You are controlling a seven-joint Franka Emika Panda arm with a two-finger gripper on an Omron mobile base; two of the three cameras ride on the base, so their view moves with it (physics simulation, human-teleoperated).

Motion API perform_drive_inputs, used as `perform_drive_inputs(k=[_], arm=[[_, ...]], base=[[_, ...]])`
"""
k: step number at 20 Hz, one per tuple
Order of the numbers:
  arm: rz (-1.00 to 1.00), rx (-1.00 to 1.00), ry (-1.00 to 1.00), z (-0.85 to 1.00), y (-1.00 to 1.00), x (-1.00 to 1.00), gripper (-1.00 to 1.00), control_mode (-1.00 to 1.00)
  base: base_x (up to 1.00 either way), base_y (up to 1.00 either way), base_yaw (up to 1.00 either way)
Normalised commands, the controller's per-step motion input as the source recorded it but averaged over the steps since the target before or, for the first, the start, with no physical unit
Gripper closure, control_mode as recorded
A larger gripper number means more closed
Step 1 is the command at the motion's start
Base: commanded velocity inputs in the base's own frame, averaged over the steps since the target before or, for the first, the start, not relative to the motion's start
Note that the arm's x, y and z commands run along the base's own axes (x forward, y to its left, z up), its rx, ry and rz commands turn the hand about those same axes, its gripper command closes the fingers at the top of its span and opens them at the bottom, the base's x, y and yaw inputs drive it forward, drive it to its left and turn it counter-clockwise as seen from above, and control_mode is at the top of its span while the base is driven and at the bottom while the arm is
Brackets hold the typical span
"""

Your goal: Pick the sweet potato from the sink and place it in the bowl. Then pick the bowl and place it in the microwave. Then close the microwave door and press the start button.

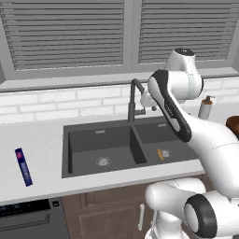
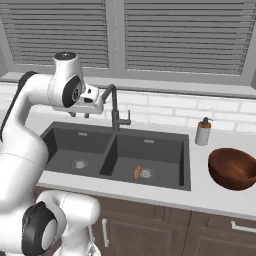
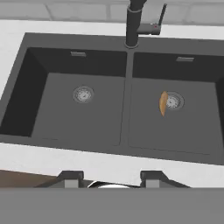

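Note:
The sweet potato [image 1: 159, 154] [image 2: 137, 172] [image 3: 163, 103], small and orange-brown, lies on the floor of the right basin of the dark sink [image 1: 93, 144] [image 2: 150, 155] [image 3: 100, 118], touching the left side of the drain. My gripper [image 1: 151, 107] [image 2: 80, 114] [image 3: 110, 178] hangs high above the sink's front, left of the faucet, open with nothing between its fingers. The reddish-brown bowl [image 2: 232, 167] [image 1: 233, 125] stands upright on the counter right of the sink. The microwave and its door are out of view.
A tall dark faucet [image 1: 135, 100] [image 2: 114, 107] [image 3: 133, 26] rises behind the basin divider. A soap dispenser [image 1: 205, 107] [image 2: 203, 132] stands at the back right. A blue tube [image 1: 23, 166] lies on the left counter. Behind are white tiles and window blinds.

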Motion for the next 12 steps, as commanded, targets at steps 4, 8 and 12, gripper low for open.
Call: perform_drive_inputs(k=[4,8,12], arm=[[0.00,0.00,-0.02,-0.02,-0.06,-0.48,-1.00,-1.00],[0.00,0.00,-0.01,-0.31,-0.42,-1.00,-1.00,-1.00],[0.00,0.00,0.10,-0.88,-0.90,-0.41,-1.00,-1.00]], base=[[0.00,0.00,0.00],[0.00,0.00,0.00],[0.00,0.00,0.00]])
